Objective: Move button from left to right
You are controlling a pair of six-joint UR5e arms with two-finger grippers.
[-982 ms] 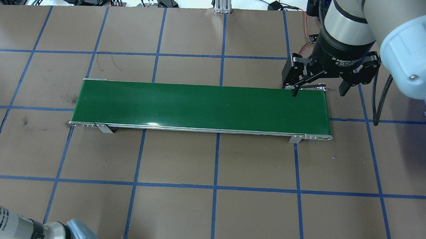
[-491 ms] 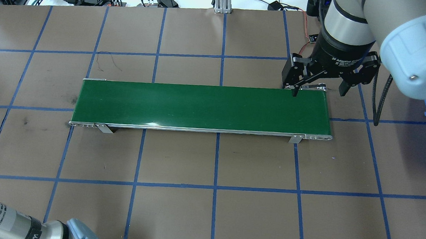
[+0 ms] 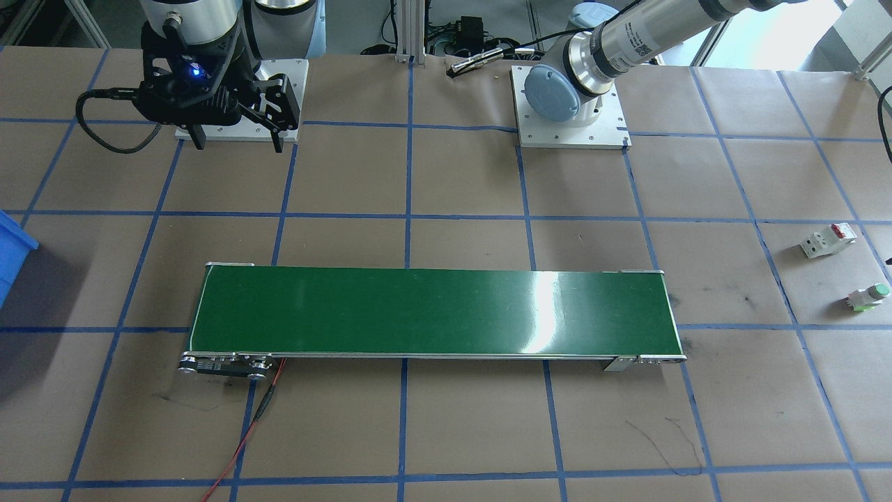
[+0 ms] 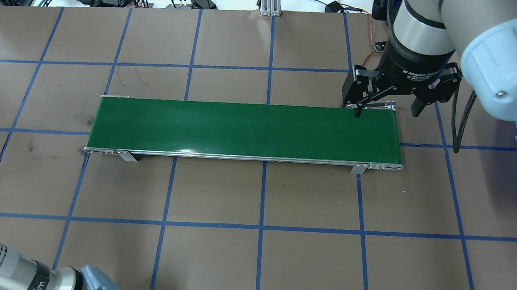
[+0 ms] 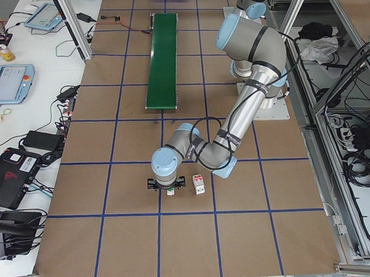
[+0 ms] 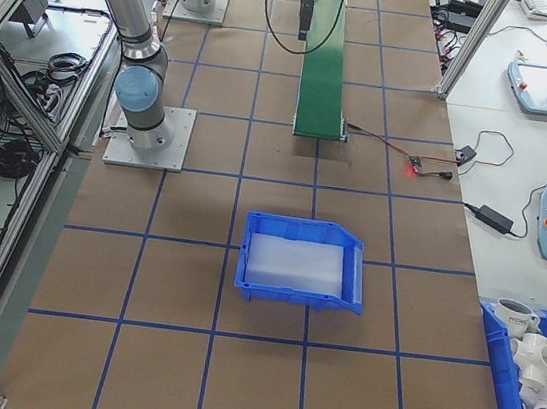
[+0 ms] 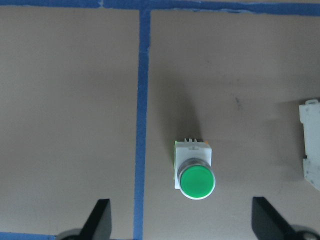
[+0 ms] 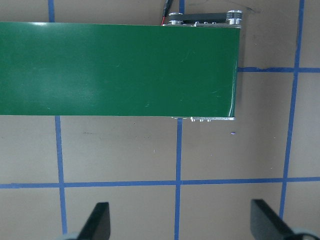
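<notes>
The button (image 7: 195, 172), with a round green cap on a white body, lies on the brown paper straight below my left gripper (image 7: 182, 217). That gripper hangs open above it, its two fingertips (image 7: 100, 217) spread wide at the bottom of the left wrist view. In the front-facing view the button (image 3: 871, 296) lies at the far right of the table. My right gripper (image 4: 386, 110) hovers open and empty above the table just off the near edge of the green conveyor belt (image 4: 246, 128), by its right end.
A white breaker block with a red top (image 3: 828, 240) lies close beside the button. A blue bin (image 6: 301, 261) with a white insert stands beyond the belt's right end. Cables and electronics line the far table edge.
My left arm's forearm has slid slightly up at the bottom corner of the overhead view. The right arm has not moved.
</notes>
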